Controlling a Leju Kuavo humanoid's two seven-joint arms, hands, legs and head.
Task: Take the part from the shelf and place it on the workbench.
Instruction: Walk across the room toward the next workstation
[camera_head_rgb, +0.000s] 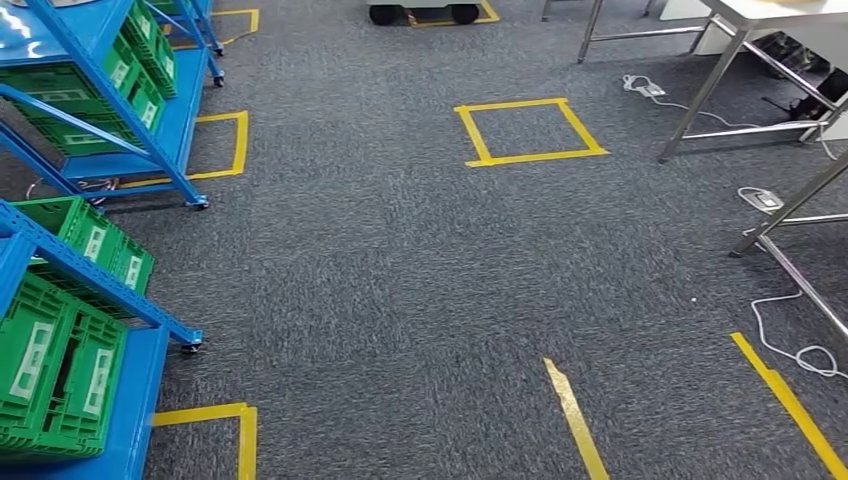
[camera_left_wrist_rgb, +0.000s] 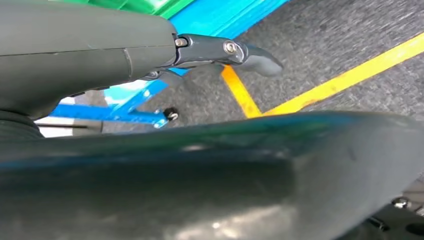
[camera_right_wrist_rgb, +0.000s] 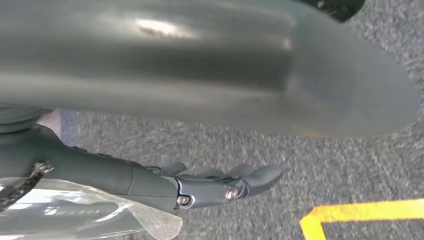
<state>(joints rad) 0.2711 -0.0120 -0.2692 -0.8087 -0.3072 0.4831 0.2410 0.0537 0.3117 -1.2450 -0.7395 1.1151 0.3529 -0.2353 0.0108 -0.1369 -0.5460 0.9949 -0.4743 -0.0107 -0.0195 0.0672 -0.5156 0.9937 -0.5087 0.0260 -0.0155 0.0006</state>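
Blue shelves (camera_head_rgb: 150, 135) with green crates (camera_head_rgb: 60, 365) stand along the left of the head view. Metal workbench legs (camera_head_rgb: 705, 90) show at the far right. My left hand (camera_left_wrist_rgb: 227, 52) hangs over the carpet beside a shelf's blue base (camera_left_wrist_rgb: 220, 15), its fingers stretched out and holding nothing. My right hand (camera_right_wrist_rgb: 220, 187) hangs above the carpet. It holds nothing; some loose clear plastic shows beside it. The fingers that show are straight.
Grey carpet (camera_head_rgb: 400, 280) lies between shelves and benches, marked by a yellow tape square (camera_head_rgb: 530, 131) and tape strips (camera_head_rgb: 575, 415). White cables and power strips (camera_head_rgb: 765, 200) lie under the benches. A wheeled cart base (camera_head_rgb: 420, 12) stands at the far end.
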